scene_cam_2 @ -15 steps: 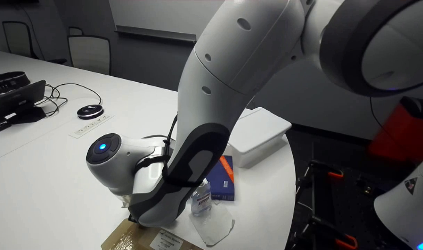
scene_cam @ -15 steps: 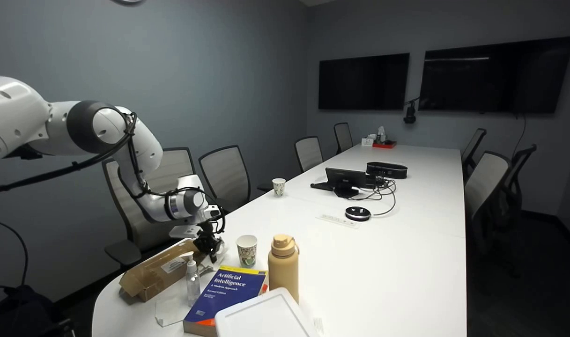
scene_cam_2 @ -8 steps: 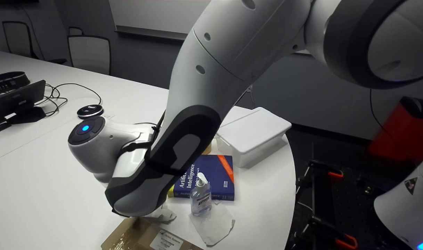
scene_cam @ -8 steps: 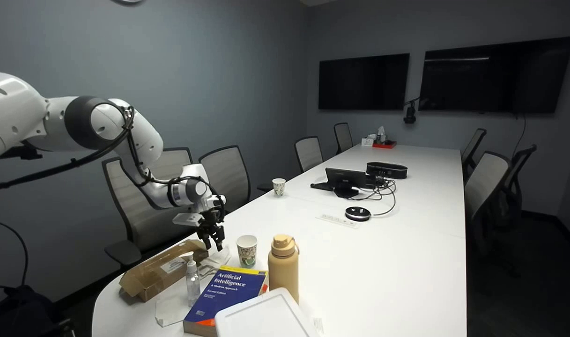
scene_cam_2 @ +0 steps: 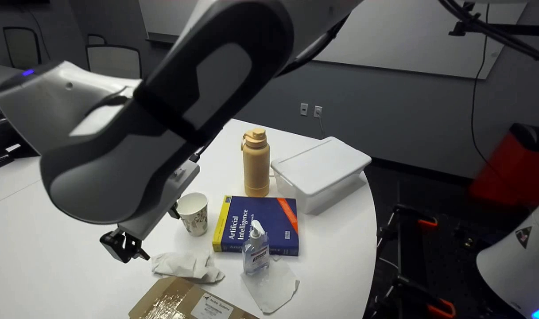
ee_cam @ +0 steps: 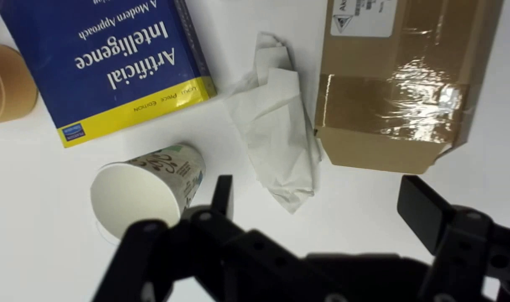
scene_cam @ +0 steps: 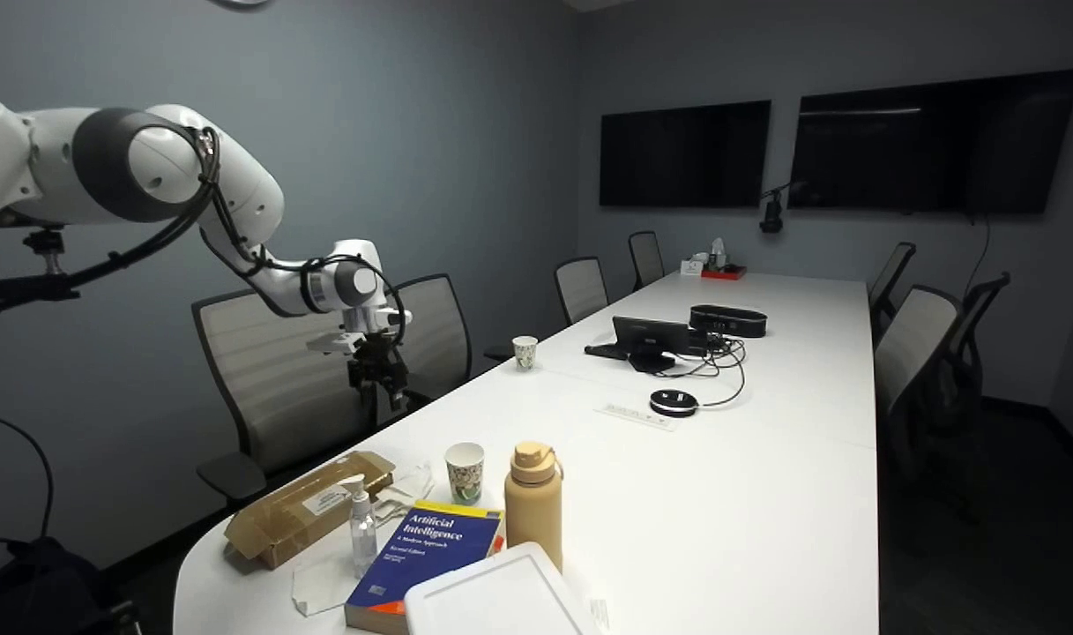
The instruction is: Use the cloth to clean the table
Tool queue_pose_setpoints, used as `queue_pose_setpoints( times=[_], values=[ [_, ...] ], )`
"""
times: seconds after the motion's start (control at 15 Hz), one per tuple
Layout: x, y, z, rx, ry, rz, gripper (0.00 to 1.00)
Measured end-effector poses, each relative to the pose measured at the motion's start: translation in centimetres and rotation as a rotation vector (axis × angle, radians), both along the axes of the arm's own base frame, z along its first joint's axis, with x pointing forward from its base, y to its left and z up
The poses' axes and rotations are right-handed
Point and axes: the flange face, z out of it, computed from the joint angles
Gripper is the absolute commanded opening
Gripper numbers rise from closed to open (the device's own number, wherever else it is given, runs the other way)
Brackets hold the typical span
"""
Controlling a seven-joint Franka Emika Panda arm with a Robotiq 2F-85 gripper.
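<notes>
White, rumpled cloth (ee_cam: 280, 130) lies on the desk (scene_cam: 721, 503) between the blue book (ee_cam: 112, 63) and the cardboard box (ee_cam: 389, 100). The claw (ee_cam: 322, 205) hangs above, its 2 jaws wide apart, gripping nothing. In the wrist view the cloth stretches ahead of it, long axis crosswise to the jaws' closing line, so going forward and straight down would likely pinch its narrow width; the claw's height is hard to judge.
</notes>
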Motion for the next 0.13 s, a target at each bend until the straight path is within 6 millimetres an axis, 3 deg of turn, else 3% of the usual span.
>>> queue_pose_setpoints(
  times=[0.13],
  values=[
    [-0.8, 0.8, 3.3, 0.020, 0.018, -0.009, 1.00]
  ],
)
